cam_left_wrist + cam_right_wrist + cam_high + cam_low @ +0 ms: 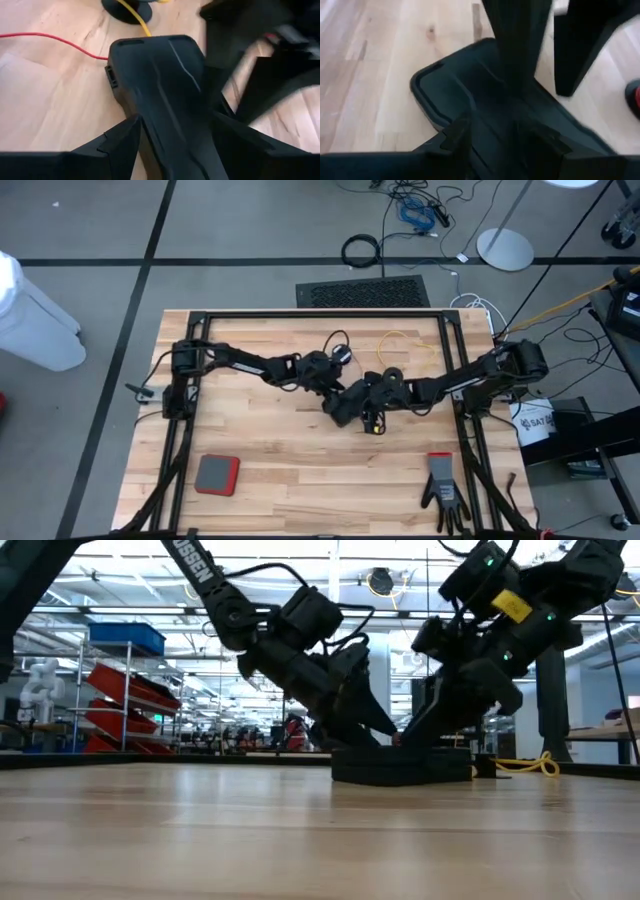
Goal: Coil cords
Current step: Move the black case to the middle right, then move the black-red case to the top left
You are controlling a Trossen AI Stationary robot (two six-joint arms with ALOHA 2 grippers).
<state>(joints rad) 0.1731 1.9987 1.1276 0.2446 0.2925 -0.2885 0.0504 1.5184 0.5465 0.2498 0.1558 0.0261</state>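
High view is showing a flat red and grey pad (216, 474) lying near the front edge of the table (300, 470) on the left, and a dark glove (443, 490) lying near the same edge on the right, well apart from it.

Farther in, at the middle of the table, both arms are meeting over a flat black case (400, 768) that is resting on the wood. The left gripper (338, 402) is reaching in from the left and pointing down at the case. Its fingers (120, 145) are standing apart, both over the top of the case. The right gripper (368, 412) is coming in from the right, just beside the left one, and its fingers (455, 135) are likewise standing apart over the top of the case. Whether either gripper is pressing on the case I cannot tell.

Beyond the grippers, the yellow cord (405, 345) is lying in a loose loop on the far right part of the table, running to a small round black reel (127, 10). The red-orange cord (50, 37) is trailing across the wood just beside the case, on the left gripper's side. Neither cord is sitting in a gripper.

Past the far edge, a black cable ring (361, 250) is lying on the floor.
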